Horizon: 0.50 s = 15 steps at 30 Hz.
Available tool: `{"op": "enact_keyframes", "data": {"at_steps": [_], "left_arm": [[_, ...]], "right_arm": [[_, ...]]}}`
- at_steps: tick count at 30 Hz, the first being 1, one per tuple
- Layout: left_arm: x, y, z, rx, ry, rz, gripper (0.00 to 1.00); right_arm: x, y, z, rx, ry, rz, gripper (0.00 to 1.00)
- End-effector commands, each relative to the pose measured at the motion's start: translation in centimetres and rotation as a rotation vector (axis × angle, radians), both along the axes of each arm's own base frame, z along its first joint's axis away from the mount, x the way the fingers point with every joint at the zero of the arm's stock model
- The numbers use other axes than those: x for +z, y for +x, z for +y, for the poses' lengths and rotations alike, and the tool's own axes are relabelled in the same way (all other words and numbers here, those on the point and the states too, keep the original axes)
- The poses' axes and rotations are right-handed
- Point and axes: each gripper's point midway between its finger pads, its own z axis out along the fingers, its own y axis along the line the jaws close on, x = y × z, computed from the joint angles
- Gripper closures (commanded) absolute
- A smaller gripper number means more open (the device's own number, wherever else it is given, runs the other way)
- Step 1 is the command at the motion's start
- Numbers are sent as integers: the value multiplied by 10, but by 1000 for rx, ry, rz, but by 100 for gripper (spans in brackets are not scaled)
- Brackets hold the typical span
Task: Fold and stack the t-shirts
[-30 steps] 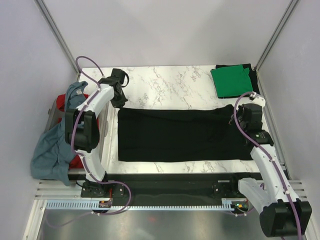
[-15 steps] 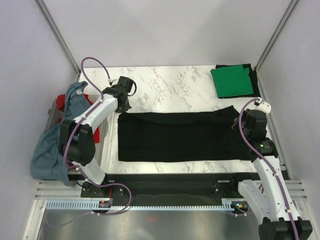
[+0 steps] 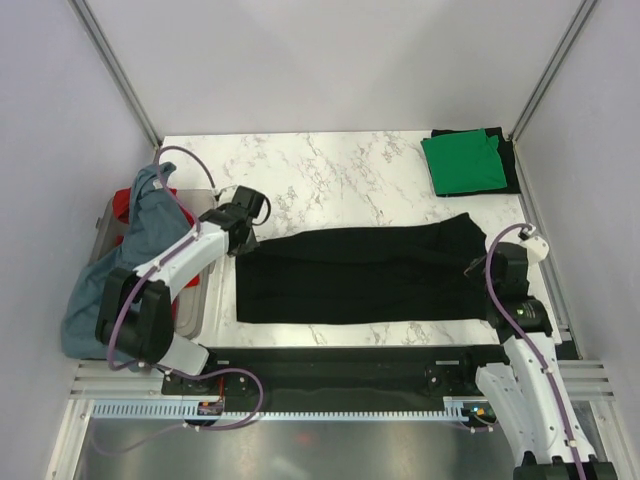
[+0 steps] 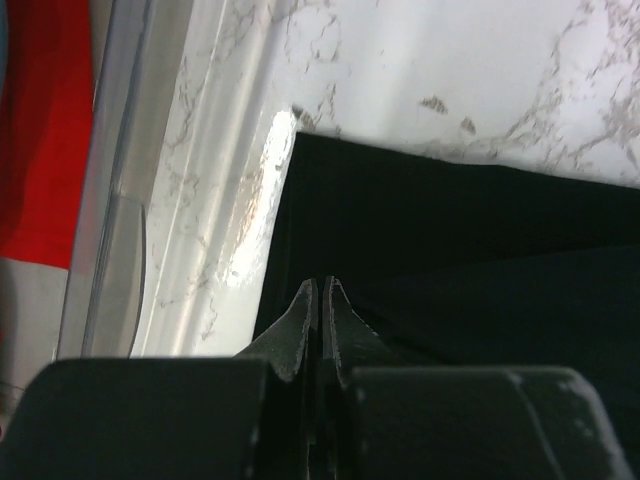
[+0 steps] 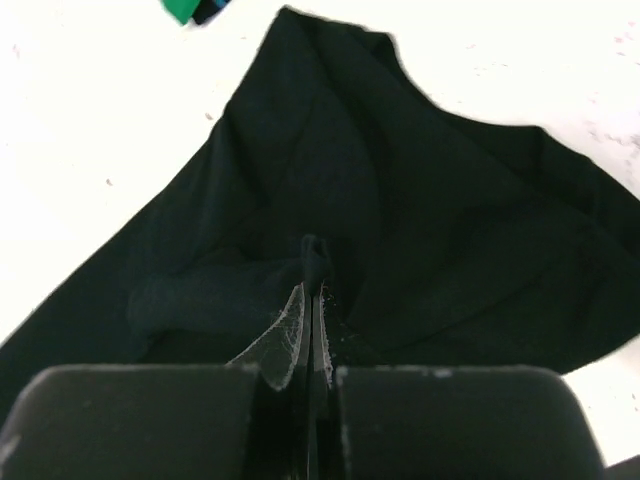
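Hard to read first: the red shirt [image 3: 125, 207] is mostly buried under the grey-blue shirt [image 3: 105, 290]. Both are heaped in the bin [image 3: 197, 300] off the left side of the table [image 3: 330, 175], and the grey-blue one spills over the bin's outer side. At the far right corner, the green shirt [image 3: 462, 163] lies folded on a dark shirt [image 3: 509, 165], of which only a strip shows along the back and right (its shape is anyone's guess). The right arm runs out of the bottom of the top view.

Now the black shirt [image 3: 360, 275]: it stretches across the near half of the table, a long band running from one claw to the other. In both wrist views it is black on black, so its creases and layers barely show.

The left gripper [image 4: 320, 290] is at the shirt's far left corner, just beside the bin, with its jaws pressed tight together. A fold of cloth runs off from the tips, so it has the edge pinched, though the nip itself is lost in the dark.

The right gripper [image 5: 313, 262] is at the shirt's right end, with its jaws fully closed. A small nub of black cloth pokes up between the tips, and the cloth bunches toward it.
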Motion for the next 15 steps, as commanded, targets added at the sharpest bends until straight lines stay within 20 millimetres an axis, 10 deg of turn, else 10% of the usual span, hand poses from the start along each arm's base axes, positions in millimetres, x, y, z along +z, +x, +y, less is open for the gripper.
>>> {"op": "enact_keyframes", "data": {"at_steps": [1,4,6,9,15], "left_arm": [[13,-5,0,77,-36,-121,96],[4,-22,7,96,-39,-122,83],[0,-30,10,103,-45,-118,54],[2,-36,15,117,-44,-138,17],[27,-30,16,83,-42,-199,14]], "right_arm": [[4,-7,-19,-158,20,-39,100],[-3,-16,-25,-219,29,-25,95],[-11,-19,-26,-256,60,-13,60],[-18,-25,-27,-296,86,-11,38],[4,-19,-27,-275,84,-69,11]]}}
